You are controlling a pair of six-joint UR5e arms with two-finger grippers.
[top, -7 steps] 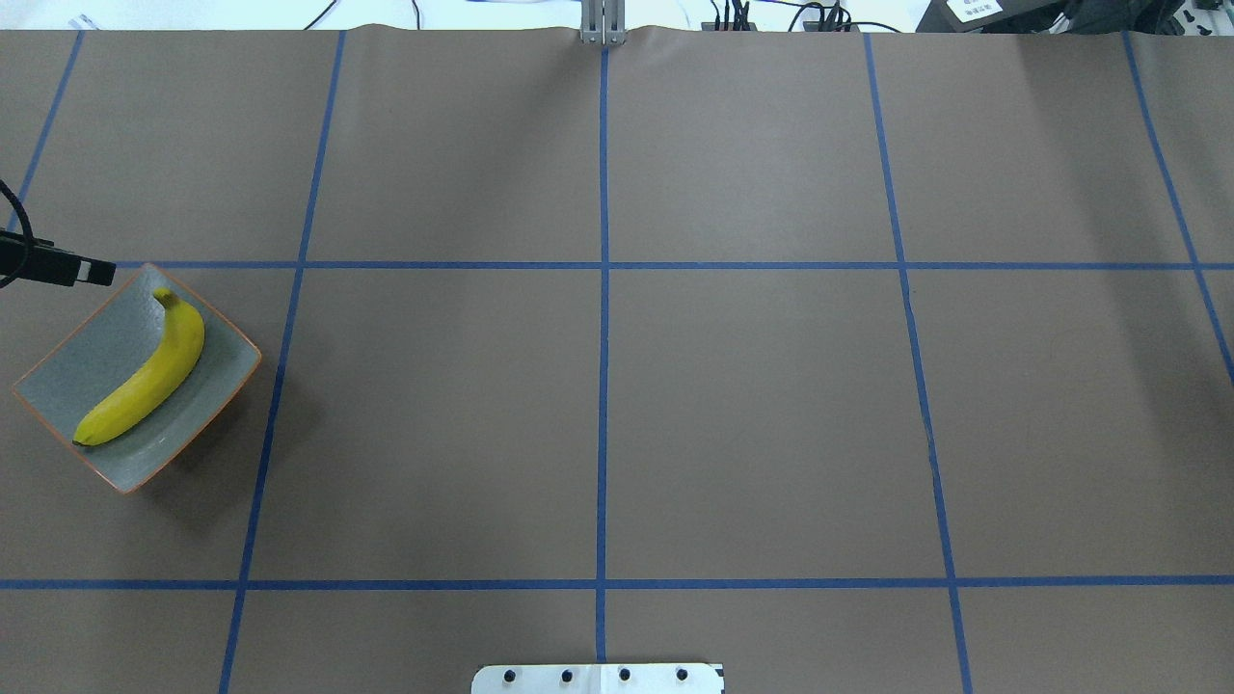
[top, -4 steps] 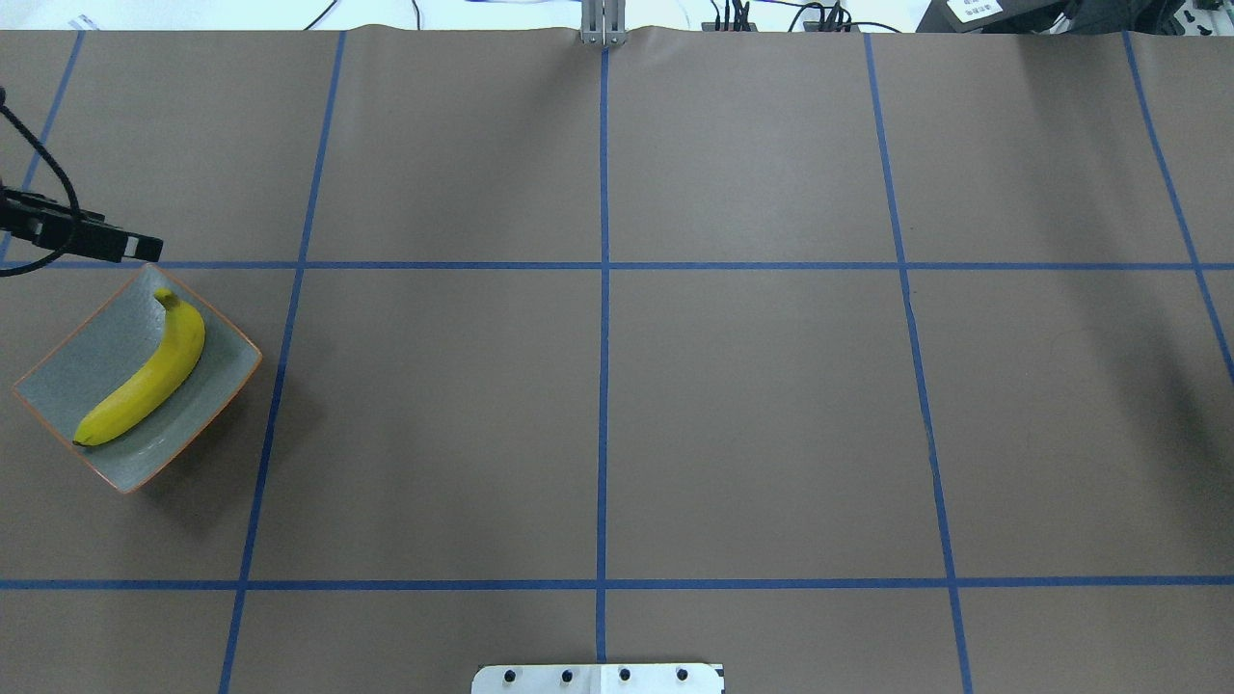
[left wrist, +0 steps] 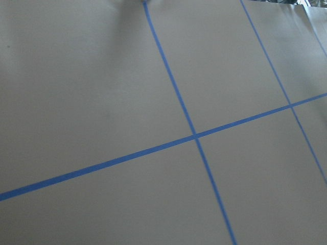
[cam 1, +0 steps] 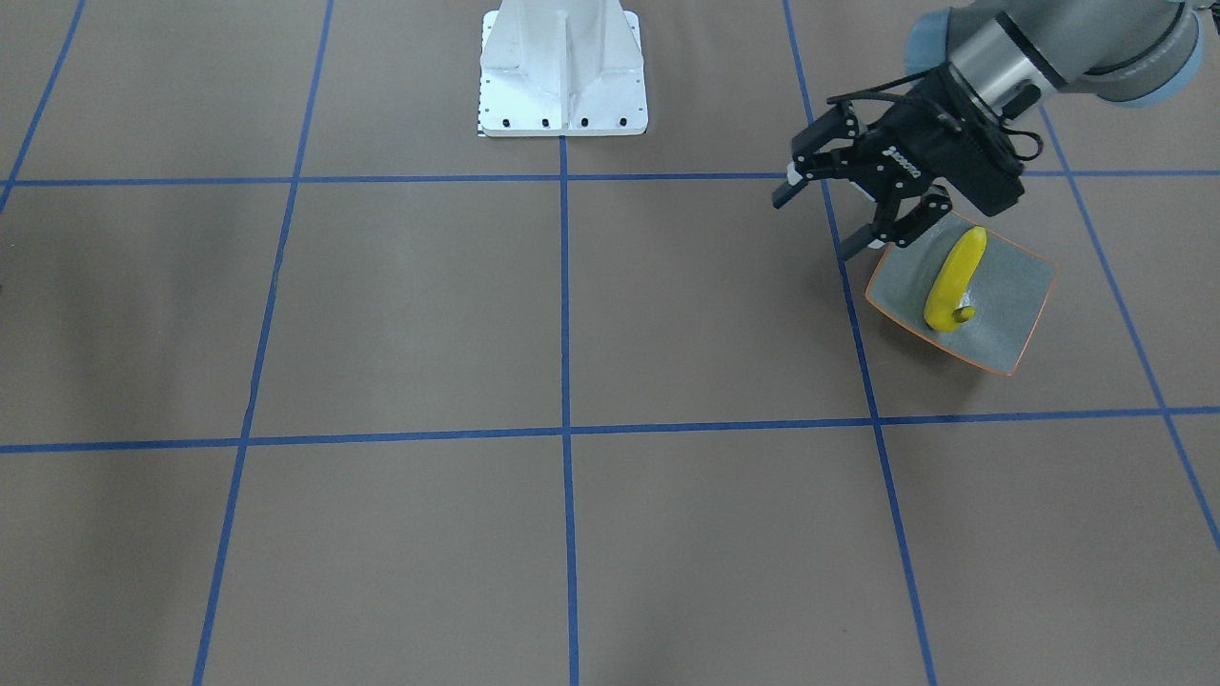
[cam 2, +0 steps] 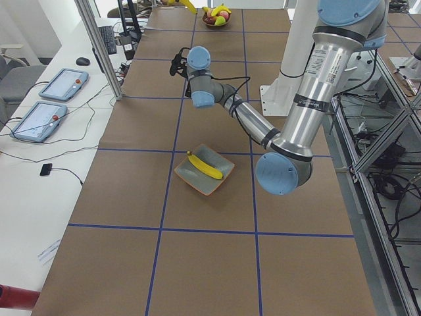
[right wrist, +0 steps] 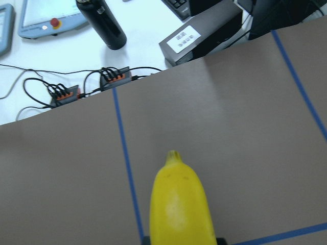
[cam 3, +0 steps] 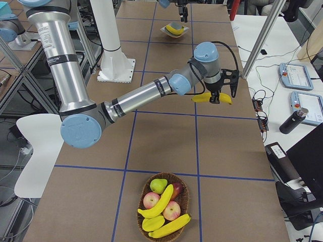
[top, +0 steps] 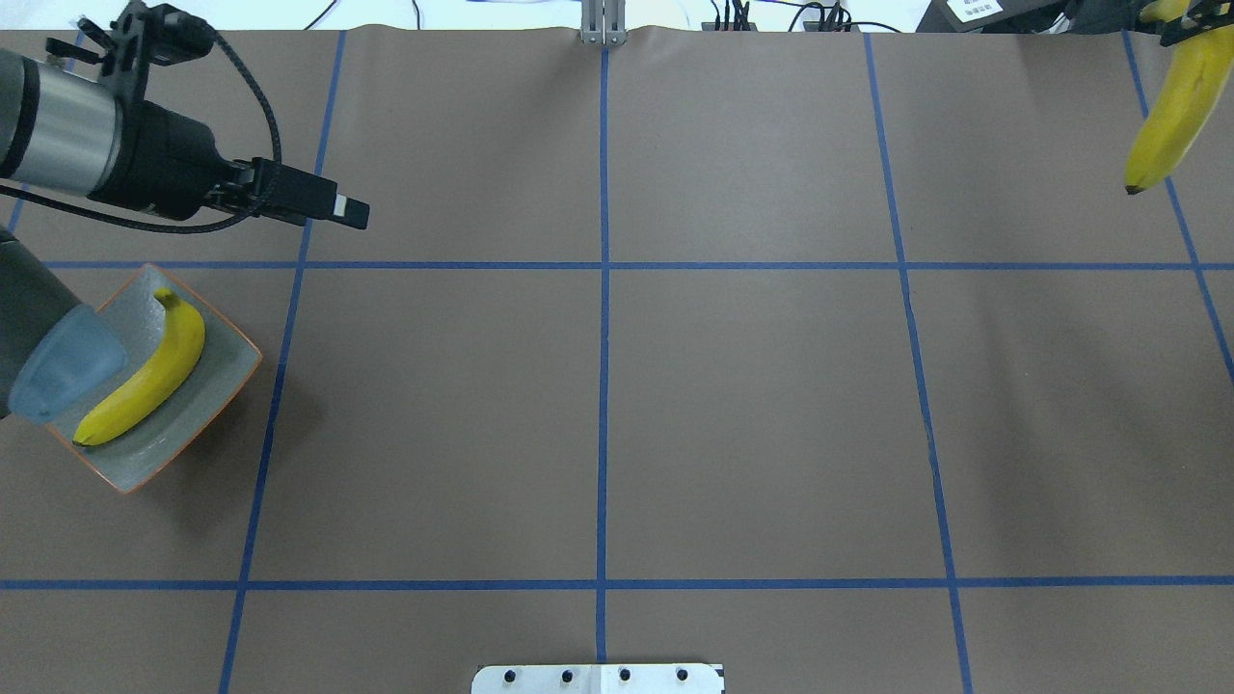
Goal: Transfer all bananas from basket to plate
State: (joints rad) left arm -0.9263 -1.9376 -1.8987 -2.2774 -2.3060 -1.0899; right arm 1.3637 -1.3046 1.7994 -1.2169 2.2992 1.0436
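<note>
At about two o'clock in the overhead view, your right claw (cam 3: 216, 97) was clamped across one banana (top: 1166, 106), carried clear above the table (top: 752, 405). Far off at nine o'clock sat the plate (top: 217, 366) with one banana on it (top: 145, 376) lying corner to corner. Your left claw (cam 1: 818, 221) hung just beside the plate at its one o'clock side, jaws spread and empty. The basket (cam 3: 174, 176) stood at the table's far right end, with three bananas (cam 3: 159, 204) in it among a pear and apples.

These fruits likely handled as light and fairly stiff, but with smooth skin that bruises under a hard squeeze. You would probably do best to close across the thick middle of the curve, not the stem or the dark tip, so it could not swing or slide. The free half of the plate looked narrow, so laying each one parallel to the first seemed wise.
</note>
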